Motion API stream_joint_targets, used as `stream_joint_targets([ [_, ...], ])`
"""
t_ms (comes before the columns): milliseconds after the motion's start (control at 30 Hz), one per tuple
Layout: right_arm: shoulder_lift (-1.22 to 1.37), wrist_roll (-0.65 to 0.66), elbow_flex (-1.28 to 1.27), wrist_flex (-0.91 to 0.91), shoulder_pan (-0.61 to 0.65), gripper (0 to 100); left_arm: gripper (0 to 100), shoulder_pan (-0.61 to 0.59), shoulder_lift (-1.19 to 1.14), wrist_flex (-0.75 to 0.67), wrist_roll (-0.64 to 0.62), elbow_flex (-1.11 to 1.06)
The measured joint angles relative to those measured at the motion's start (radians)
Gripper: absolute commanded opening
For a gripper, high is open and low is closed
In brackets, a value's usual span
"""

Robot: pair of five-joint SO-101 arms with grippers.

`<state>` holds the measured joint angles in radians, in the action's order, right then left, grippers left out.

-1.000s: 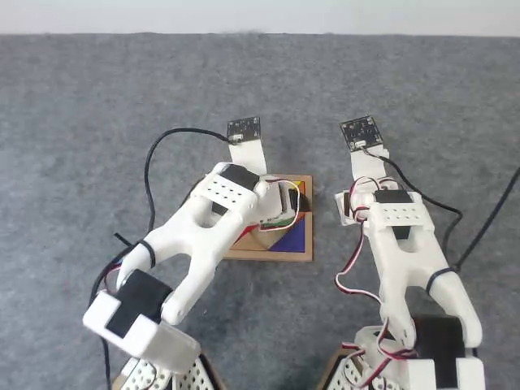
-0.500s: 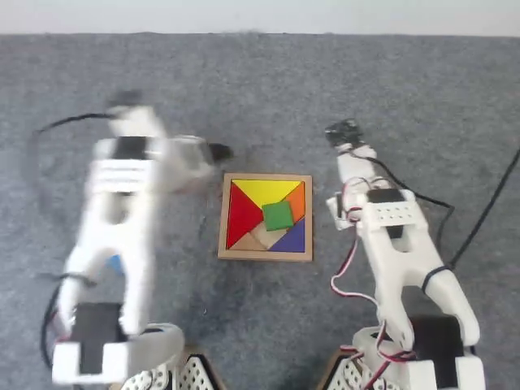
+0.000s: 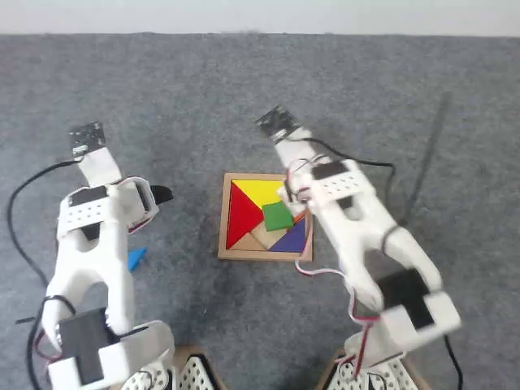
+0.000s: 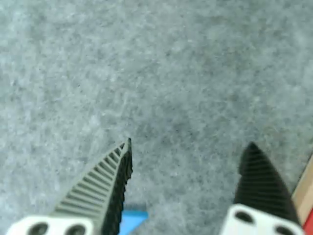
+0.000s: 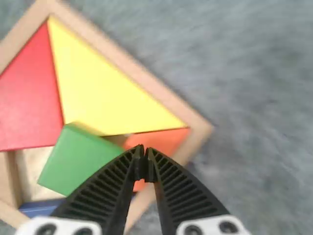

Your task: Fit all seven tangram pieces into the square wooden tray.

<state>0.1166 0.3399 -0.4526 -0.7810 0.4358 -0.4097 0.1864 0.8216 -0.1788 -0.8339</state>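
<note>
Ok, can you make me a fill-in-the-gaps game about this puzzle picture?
The square piece is ___.
The left gripper is ___.
The right gripper is ___.
The loose piece outside the tray is ___.
Missing words: green, open, shut, blue.

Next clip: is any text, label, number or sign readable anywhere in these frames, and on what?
None can be read.
The tangram pieces and the wooden tray are plain, with no print.
The small black boards at the arms' wrists may carry tiny marks, but these are too small to read.
</note>
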Motion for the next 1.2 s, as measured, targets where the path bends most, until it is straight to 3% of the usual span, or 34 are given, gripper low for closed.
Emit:
stream_joint_targets([
  [267,0.066,0.08,0.071,-0.083,0.104,1.3,27,-0.003,0.0,-0.046,0.003,-0.025],
  [567,0.055,0.157,0.08,-0.133,0.121,1.3,27,-0.003,0.0,-0.046,0.005,-0.025],
  [1200,0.12,0.304,0.135,-0.081,-0.06,1.3,27,-0.003,0.0,-0.046,0.055,-0.025],
])
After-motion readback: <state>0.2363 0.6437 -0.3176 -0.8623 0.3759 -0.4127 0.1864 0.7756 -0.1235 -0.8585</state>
